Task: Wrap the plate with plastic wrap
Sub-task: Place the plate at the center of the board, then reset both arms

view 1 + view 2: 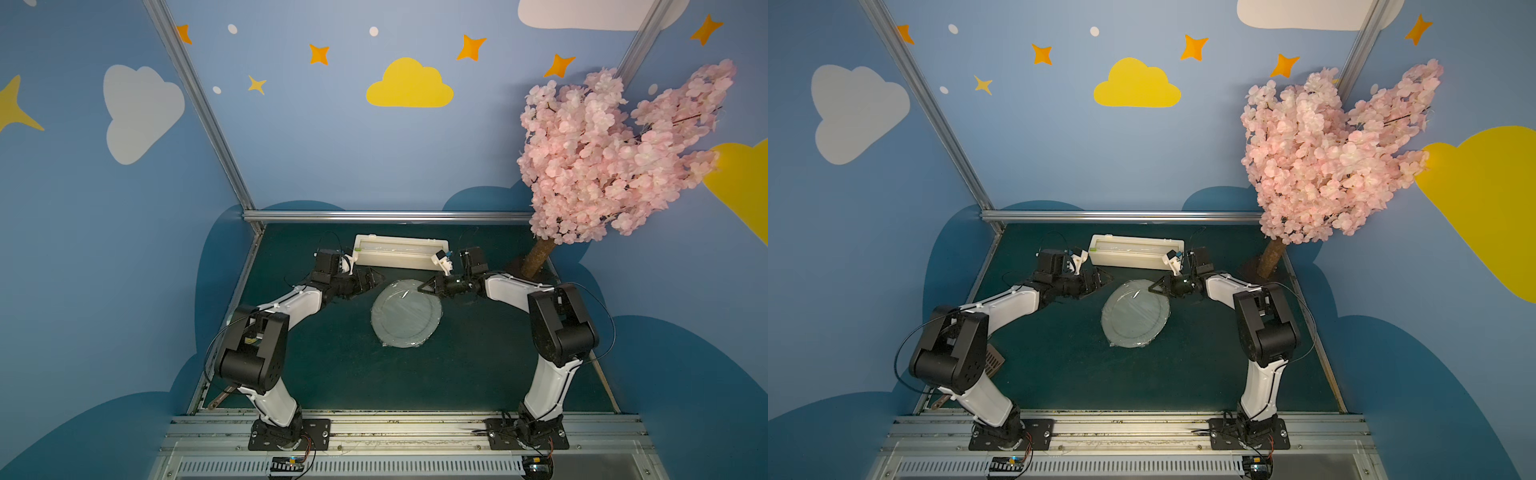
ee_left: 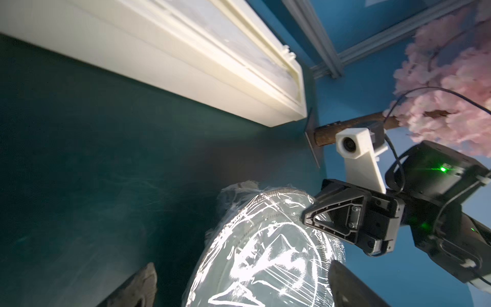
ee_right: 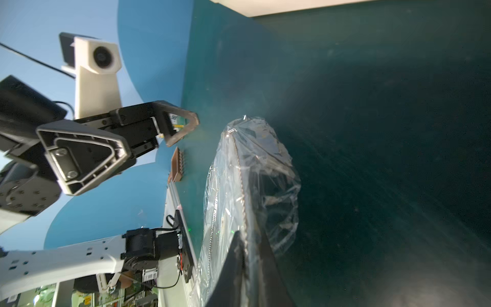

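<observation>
The plate [image 1: 405,316], round, stiff and probably breakable, lies near the middle of the green bench [image 1: 332,374], a little toward its far edge. The plastic wrap [image 2: 265,252] over it is thin, glossy and wrinkled; I judge it light, clingy and easy to tear, best taken at loose edges. The right gripper [image 1: 420,288] pinches the film-covered rim. The left gripper [image 1: 376,278] stands spread and empty beside it.

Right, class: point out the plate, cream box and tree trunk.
plate [image 1: 405,316]: in a top view, its middle
cream box [image 1: 395,261]: in a top view, front wall
tree trunk [image 1: 538,258]: in a top view, mid bark
</observation>
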Tool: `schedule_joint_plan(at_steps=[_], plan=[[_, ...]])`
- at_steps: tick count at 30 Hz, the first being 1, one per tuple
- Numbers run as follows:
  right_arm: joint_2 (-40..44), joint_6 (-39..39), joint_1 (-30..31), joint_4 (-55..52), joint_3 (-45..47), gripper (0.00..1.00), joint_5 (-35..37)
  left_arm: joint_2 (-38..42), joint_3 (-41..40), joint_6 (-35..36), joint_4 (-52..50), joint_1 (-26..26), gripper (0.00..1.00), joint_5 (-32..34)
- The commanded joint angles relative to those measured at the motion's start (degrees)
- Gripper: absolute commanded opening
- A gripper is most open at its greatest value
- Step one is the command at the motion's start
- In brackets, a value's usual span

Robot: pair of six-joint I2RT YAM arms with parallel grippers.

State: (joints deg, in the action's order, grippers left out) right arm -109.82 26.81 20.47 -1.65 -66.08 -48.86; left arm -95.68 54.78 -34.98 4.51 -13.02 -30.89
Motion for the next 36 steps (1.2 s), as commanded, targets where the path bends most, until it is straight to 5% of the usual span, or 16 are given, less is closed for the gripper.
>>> schedule_joint_plan(at_steps=[1,11,18,26,30,36], plan=[[-2.5,1.3,0.4,3.8,-3.0,0.0,-2.5,3.0,-2.0,0.3,-4.6,0.1,1.0,5.3],[-10.9,-3.6,0.4,-1.3,-9.7,0.02,-2.4,7.1,-6.6,0.7,-3.4,0.1,1.0,4.3],[-7.1,-6.2,-2.4,-4.4,-4.5,0.48,0.0,15.1,-11.7,3.0,1.5,0.1,1.0,7.9],[2.3,-8.6,-5.7,-14.3,-2.4,0.82,10.3,19.5,-11.7,5.6,0.8,0.0,1.0,9.8],[8.2,-9.8,-5.4,-20.0,-2.6,0.95,17.8,19.7,-11.1,6.0,0.2,-0.2,1.0,10.0],[17.1,-12.6,-4.6,-24.7,-3.4,0.96,27.9,18.7,-9.8,6.7,-2.5,-1.0,1.0,12.2]])
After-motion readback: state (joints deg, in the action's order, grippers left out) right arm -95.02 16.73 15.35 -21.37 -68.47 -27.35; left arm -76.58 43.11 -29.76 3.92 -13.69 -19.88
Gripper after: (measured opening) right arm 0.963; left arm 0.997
